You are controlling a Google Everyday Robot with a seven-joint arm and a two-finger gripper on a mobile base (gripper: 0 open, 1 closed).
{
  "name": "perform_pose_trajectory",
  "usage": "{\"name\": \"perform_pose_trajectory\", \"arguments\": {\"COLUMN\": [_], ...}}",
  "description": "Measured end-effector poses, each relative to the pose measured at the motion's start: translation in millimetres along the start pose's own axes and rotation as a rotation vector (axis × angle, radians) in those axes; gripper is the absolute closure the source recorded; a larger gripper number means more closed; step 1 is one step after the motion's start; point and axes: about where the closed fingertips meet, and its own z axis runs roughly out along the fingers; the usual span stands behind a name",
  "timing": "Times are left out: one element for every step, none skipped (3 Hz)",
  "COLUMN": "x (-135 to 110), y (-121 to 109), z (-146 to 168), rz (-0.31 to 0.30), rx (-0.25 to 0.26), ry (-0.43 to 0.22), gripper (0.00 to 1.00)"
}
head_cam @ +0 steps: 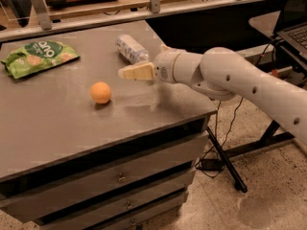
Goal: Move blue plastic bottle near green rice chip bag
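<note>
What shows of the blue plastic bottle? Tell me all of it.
The blue plastic bottle is small and looks like clear plastic, with a pale bluish-white label around its body. It lies on its side on the grey table top, near the back right corner, running diagonally from back left to front right. Its cap cannot be made out. The end effector hangs just in front of the bottle's nearer end, pointing left. Whether the two touch cannot be told. Nothing else on the table touches the bottle.
</note>
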Motion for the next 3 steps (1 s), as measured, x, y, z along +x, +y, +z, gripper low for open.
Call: {"name": "perform_pose_trajectory", "arguments": {"x": [6,12,15], "y": [-2,-4,-9], "z": [23,39,47], "rz": [-0.007,-0.009,-0.016], "rx": [-0.002,0.008,0.027], "ry": [0.01,0.021,0.024], "gripper": [0.0,0.0,0.16]}}
